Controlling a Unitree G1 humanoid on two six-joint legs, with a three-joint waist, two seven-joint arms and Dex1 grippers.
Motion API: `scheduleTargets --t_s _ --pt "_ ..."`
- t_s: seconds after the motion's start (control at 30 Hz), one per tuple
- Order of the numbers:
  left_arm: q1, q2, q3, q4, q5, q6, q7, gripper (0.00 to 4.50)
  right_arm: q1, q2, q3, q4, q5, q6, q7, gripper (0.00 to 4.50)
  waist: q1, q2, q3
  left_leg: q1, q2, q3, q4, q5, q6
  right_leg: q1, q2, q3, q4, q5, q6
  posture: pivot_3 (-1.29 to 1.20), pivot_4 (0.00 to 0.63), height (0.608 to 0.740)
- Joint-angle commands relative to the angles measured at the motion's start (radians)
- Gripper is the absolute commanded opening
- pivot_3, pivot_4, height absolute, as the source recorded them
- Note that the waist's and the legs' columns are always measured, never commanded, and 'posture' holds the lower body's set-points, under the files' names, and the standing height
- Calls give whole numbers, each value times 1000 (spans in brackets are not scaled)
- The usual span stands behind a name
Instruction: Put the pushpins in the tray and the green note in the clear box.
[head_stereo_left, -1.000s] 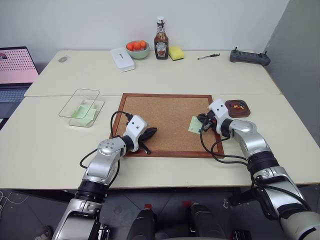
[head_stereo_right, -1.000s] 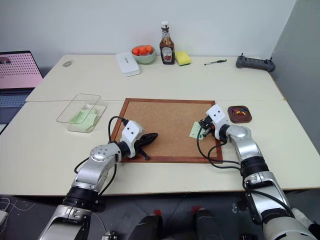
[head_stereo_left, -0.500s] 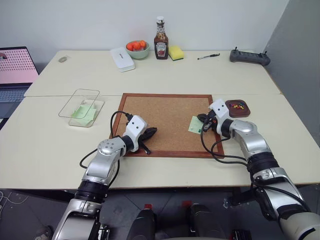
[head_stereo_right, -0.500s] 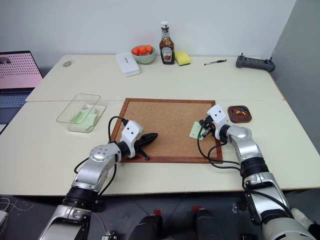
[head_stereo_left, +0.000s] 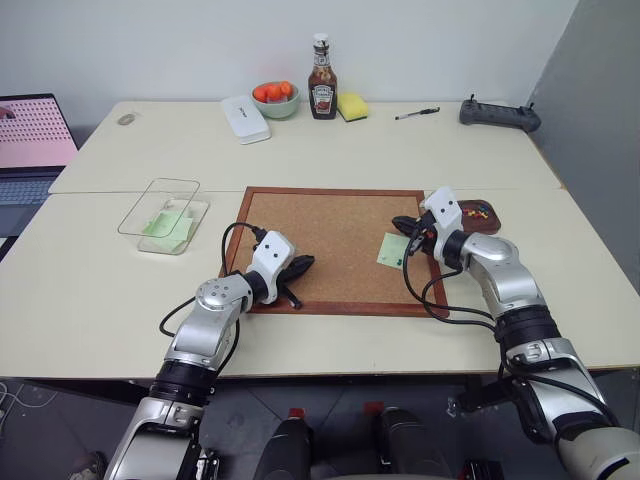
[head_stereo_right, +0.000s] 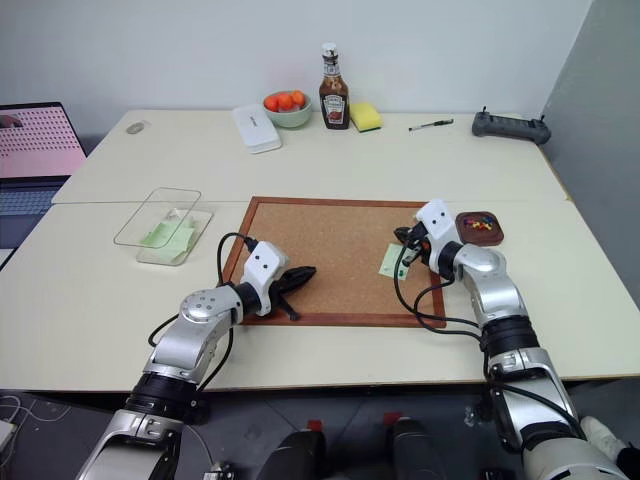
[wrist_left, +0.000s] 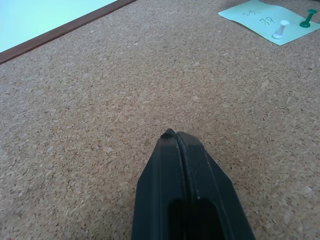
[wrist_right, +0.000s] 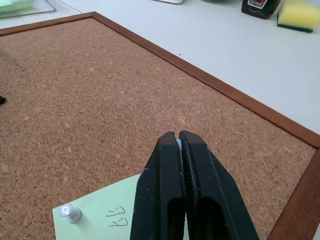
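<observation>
**Desk** (head_stereo_left: 330, 150): carries everything below.

**Corkboard** (head_stereo_left: 330, 240): wood-framed, lying flat at the centre. Both of my arms reach over it.

**Clear box** (head_stereo_left: 158, 182): stands on the desk off the board's left edge, well apart from the green note. Pale green slips already lie inside it.

**Green note** (head_stereo_left: 391, 250): lies flat on the cork near the board's right edge, pinned down, with handwriting on it. It is just below and ahead of my right jaws (head_stereo_left: 398, 221). My left jaws (head_stereo_left: 305, 262) rest near the board's front left corner, with open cork between them and the note. The right arm is plainly the nearer one.

**Tray** (head_stereo_left: 492, 222): dark reddish-brown, on the desk just off the board's right edge, close behind my right wrist. Several coloured pushpins (head_stereo_left: 480, 209) are in it.

**Pins on the note**: a white pin (wrist_left: 280, 30) and a green pin (wrist_left: 307, 21) stand upright in it, side by side.

**Jaws**: both pairs are clenched. The left pair holds nothing. A pale sliver shows between the right tips; I cannot tell if it is a pin.

**Judgement**: the note cannot be lifted until its pins are out.
</observation>
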Motion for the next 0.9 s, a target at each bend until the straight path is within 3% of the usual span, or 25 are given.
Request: scheduleTargets --t_s 0.03,0.2,0.37,0.57,0.83,0.9 --pt "28 -4 -45 30 28 28 -20 0 -16 -55 -69 -69 32 7 -9 9 0 0 0 0 0 0 0 0 0 0 0 0 0 0 0 0 150 740" --pt "34 -6 -46 27 28 24 -18 0 -13 -166 -102 -15 10 -58 7 9 1 1 0 0 -1 0 0 0 0 0 -1 0 0 0 0 0 150 740" --pt "33 -6 -51 31 32 18 -21 0 -40 -269 -46 160 -152 -170 -129 9 1 1 -1 0 -1 1 0 0 0 1 -1 0 0 0 0 0 150 740" --pt "25 -12 -55 40 40 10 -23 0 -102 -244 5 324 -268 -188 -285 9 -1 3 -2 2 0 5 0 0 0 1 -1 3 1 0 0 0 150 740" --pt "32 -8 -50 32 48 7 -28 0 -184 -212 30 503 -316 -214 -359 9 1 3 -2 3 -1 5 0 0 0 2 -1 5 0 0 1 0 150 740" --pt "36 -5 -49 28 48 7 -28 0 -195 -213 32 527 -321 -215 -368 484 1 3 -2 2 -1 5 0 0 0 2 -1 5 0 0 1 0 150 740"
